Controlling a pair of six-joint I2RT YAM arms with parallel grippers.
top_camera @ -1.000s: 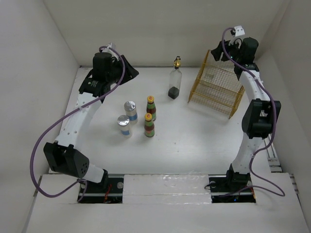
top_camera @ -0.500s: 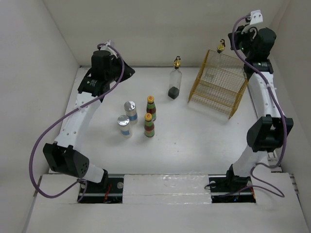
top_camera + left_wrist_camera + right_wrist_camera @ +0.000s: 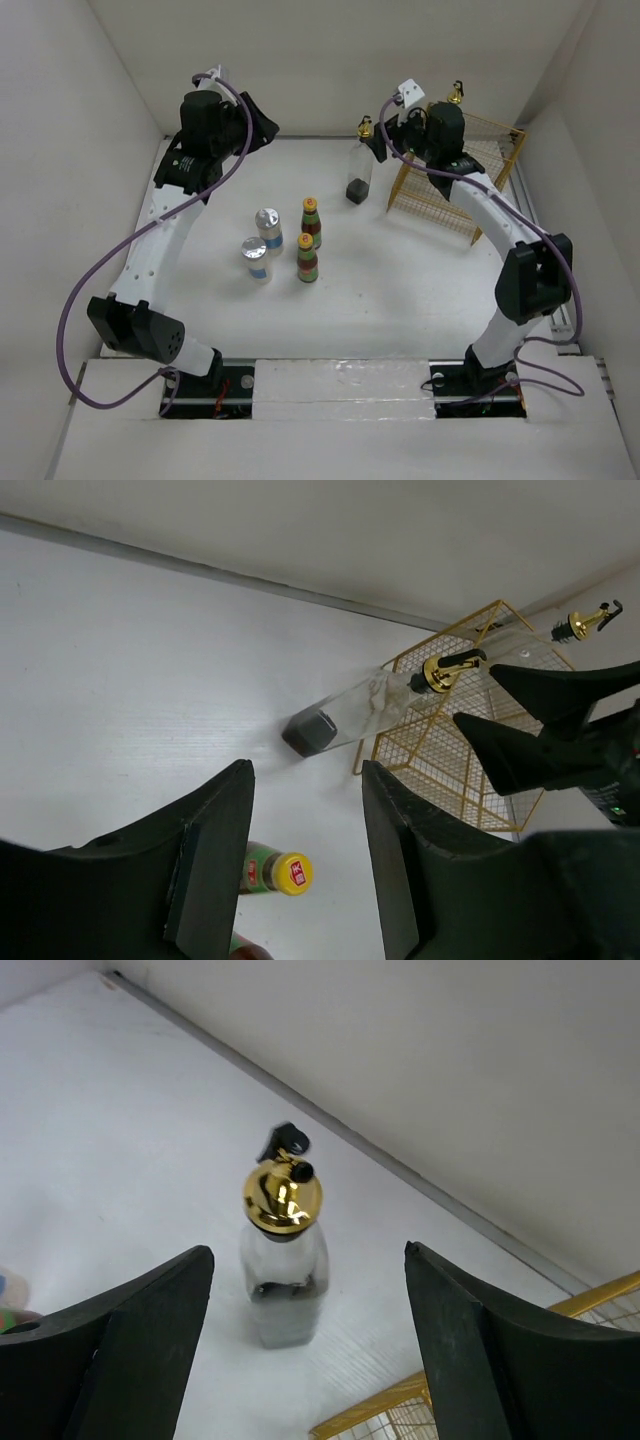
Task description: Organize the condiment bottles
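Tall clear glass bottle with gold cap stands upright on the desk, just beside the yellow wire basket. Right gripper is spread and empty, a finger either side of the bottle, not touching.

Second gold-capped bottle: only its top shows, at the basket's far corner. Probably stowed.

Dark yellow-capped bottles and white silver-lidded bottles are clustered mid-desk. Left gripper is spread, empty and raised.

Judged: one done, five left.

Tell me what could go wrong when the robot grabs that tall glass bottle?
1. The tall glass bottle stands upright and is narrow. If a finger of the open right gripper bumps it, it might topple.
2. The yellow wire basket sits close beside the bottle, so the gripper could knock into it while moving in.
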